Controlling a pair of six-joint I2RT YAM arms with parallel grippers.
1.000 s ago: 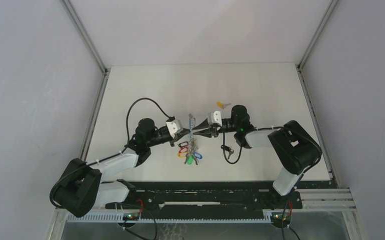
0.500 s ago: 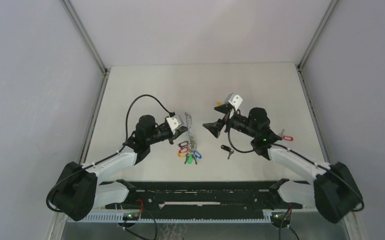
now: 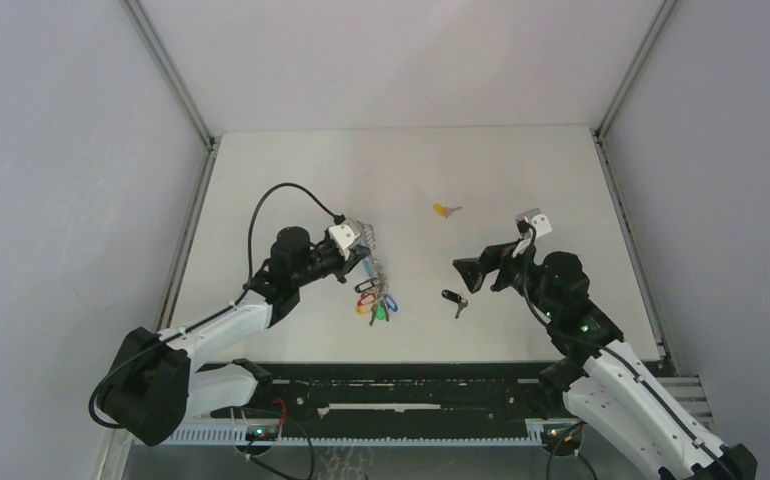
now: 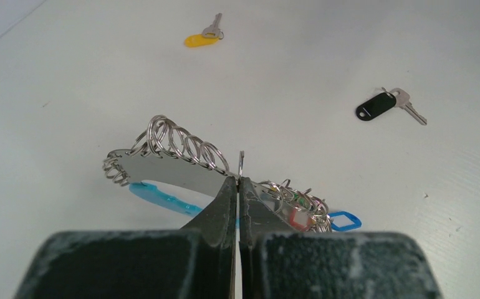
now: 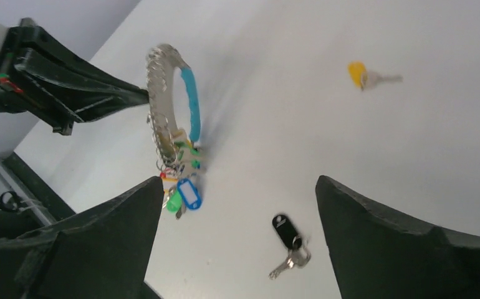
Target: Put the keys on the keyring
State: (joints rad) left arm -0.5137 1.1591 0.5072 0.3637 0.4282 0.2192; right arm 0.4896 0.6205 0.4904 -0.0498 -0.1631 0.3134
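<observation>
Keyring (image 4: 169, 169) hangs clamped in the left fingers (image 4: 223, 202), well apart from the spread right fingers (image 5: 381, 249).

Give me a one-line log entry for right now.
left tool: shut on keyring, held upright | right tool: open, empty, near black-tag key | yellow-tag key: loose on table

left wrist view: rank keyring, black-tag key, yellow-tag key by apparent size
1. keyring
2. black-tag key
3. yellow-tag key
The two keys look close in size. The yellow one lies farther off, so their order is unsure.
</observation>
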